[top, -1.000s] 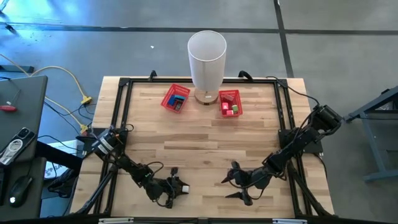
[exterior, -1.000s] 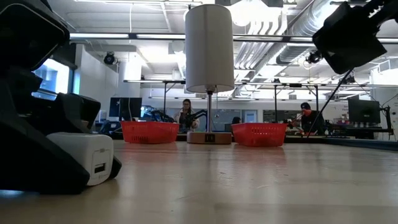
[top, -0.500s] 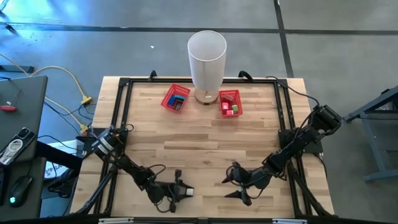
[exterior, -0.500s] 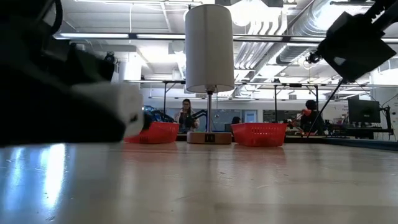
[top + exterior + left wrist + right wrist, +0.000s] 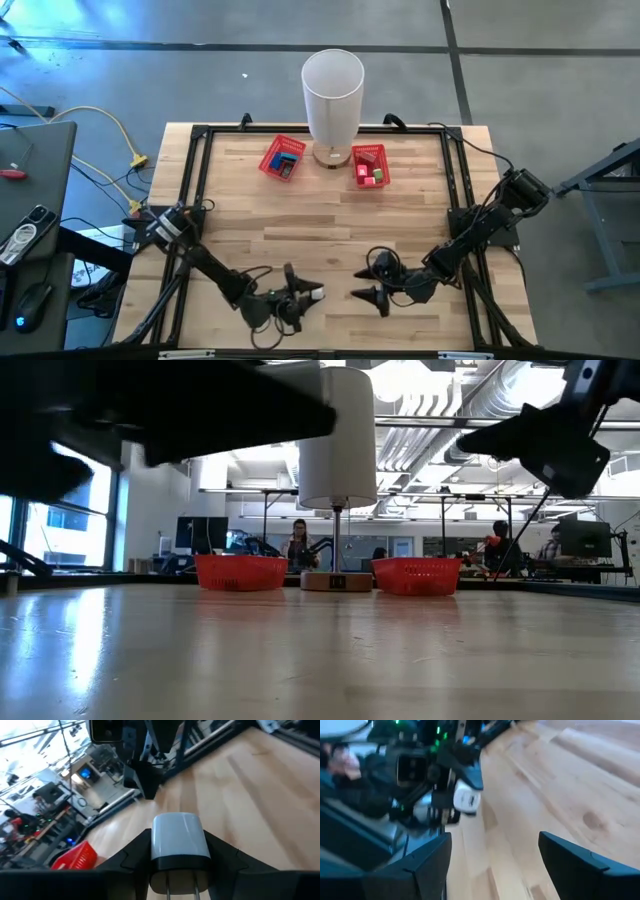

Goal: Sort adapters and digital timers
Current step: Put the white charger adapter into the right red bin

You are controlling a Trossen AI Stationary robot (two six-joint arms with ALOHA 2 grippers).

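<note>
A white, rounded plastic plug adapter [image 5: 178, 840] sits clamped between the dark fingers of the left gripper [image 5: 179, 851], its metal prongs showing at the bottom centre of the left wrist picture. In the overhead picture the same gripper [image 5: 305, 296] hangs low over the pale wooden table [image 5: 330, 215] at bottom centre, the adapter [image 5: 315, 293] a white speck at its tip, clear of the boards as far as one can judge.

The step in hand looks to be the carry: an adapter picked up and headed for sorting. Two red mesh baskets wait at the top of the overhead frame, one [image 5: 283, 157] left of the tall white cylindrical lamp [image 5: 332, 92] and one [image 5: 369, 164] right of it, both well apart from the held adapter. Which basket takes adapters cannot be read here; the next move calls for a handover, the two grippers meeting over the table, and a release only once the right gripper has closed on the adapter.

The right gripper [image 5: 374, 296] hovers just to the right of the left one, near the bottom of the overhead frame. Its two fingers [image 5: 427, 865] are spread wide with nothing between them, pointing toward the left arm's load.

In the table-level picture, people [image 5: 299, 542] stand in the room far behind the baskets.
</note>
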